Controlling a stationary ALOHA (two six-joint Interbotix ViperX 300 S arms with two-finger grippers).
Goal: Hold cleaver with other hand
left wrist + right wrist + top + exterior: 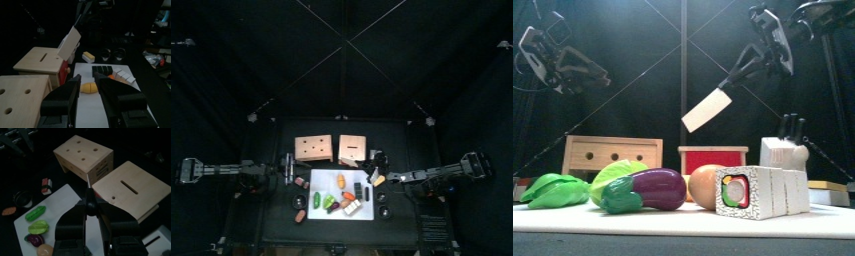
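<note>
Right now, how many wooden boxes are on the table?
2. The wooden box with round holes stands at the back on the left arm's side; the wooden box with a slot is right beside it, behind the white board. None seems hidden.

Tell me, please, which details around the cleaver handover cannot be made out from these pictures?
- Cleaver handle: front view, hidden inside the right gripper.
- Cleaver blade: right wrist view, seen edge-on as a thin line between the jaws.
- Both grippers and the cleaver: top view, too small and dark.
- Left gripper: left wrist view, the gap to the blade cannot be judged.
</note>
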